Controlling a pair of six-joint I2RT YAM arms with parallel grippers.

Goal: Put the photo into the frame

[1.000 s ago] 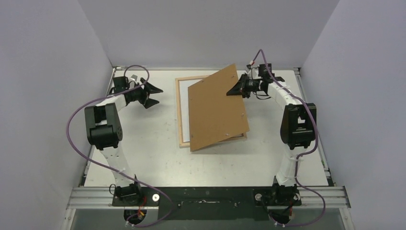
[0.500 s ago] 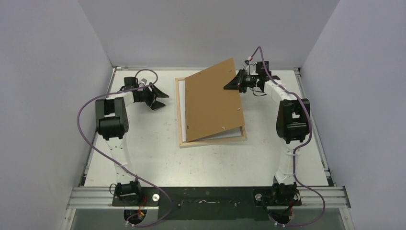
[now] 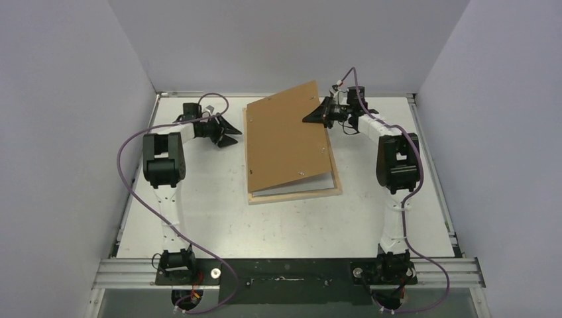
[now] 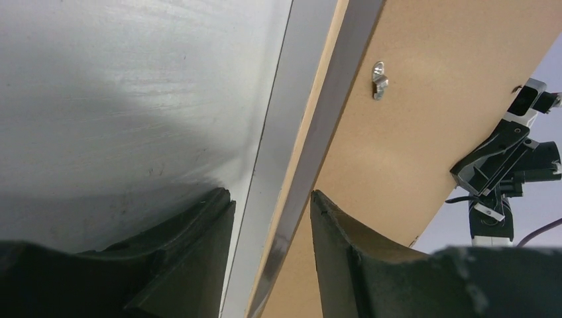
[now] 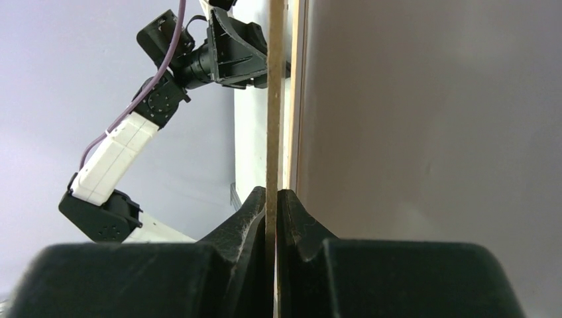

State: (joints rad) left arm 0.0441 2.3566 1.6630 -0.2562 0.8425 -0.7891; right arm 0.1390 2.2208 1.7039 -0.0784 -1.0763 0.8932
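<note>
The frame [image 3: 295, 193] lies back-up on the table, its pale wood rim showing. The plain brown backing board [image 3: 288, 139] hangs tilted over it, the far right corner raised. My right gripper [image 3: 313, 116] is shut on that corner; in the right wrist view the fingers [image 5: 255, 212] pinch the board's thin edge [image 5: 272, 99]. My left gripper [image 3: 232, 133] is open at the frame's left side; in the left wrist view it [image 4: 272, 205] straddles the frame's edge [image 4: 298, 126] below the board [image 4: 411, 132]. The photo is hidden.
A small metal clip [image 4: 379, 78] sits on the board's upper face. Grey walls close in the table [image 3: 199, 205] on the left, back and right. The arm bases stand at the near edge.
My right gripper has swung the board left and back, so it now covers most of the frame. My left gripper has moved right, up to the frame's left edge.
</note>
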